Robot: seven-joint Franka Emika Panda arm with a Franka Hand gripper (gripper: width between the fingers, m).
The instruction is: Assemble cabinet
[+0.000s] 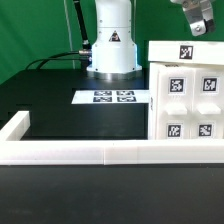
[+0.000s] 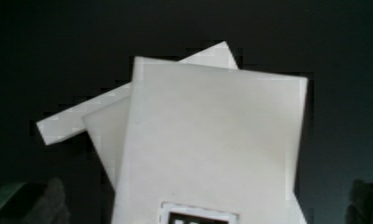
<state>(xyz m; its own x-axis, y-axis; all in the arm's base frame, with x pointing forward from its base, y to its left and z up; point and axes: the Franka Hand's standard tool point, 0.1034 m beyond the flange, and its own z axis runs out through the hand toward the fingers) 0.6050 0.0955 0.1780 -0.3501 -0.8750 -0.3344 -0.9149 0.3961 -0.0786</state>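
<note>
Cabinet parts [image 1: 188, 100], all white, stand together at the edge of the black surface [image 1: 60, 115] on the exterior view's right, just behind the low white rail [image 1: 90, 152] that runs along the near edge. I count two pieces there: one big block [image 1: 190, 108] with four square tags on its front face, and one flat panel [image 1: 185, 50] lying on top of it with one tag. Both pieces are cut off by the picture edge, so their full shape is not visible.

One marker board [image 1: 112, 97] with four tags lies flat in the middle of the surface, in front of the one robot base [image 1: 110, 45] and apart from the block.

The hand [image 1: 197, 20] hangs above the panel near the far corner on the exterior view's right. Only part of it is in the picture, and it touches nothing.

In the wrist view the hand [image 2: 201, 200] looks down on the panel [image 2: 209, 130], and a second flat piece [image 2: 85, 118] sticks out from under it at an angle. One tag [image 2: 197, 214] there is half cut off. The two fingers [image 2: 37, 200] are dark and hard to see, but they stand wide apart, so the hand is open and empty.
</note>
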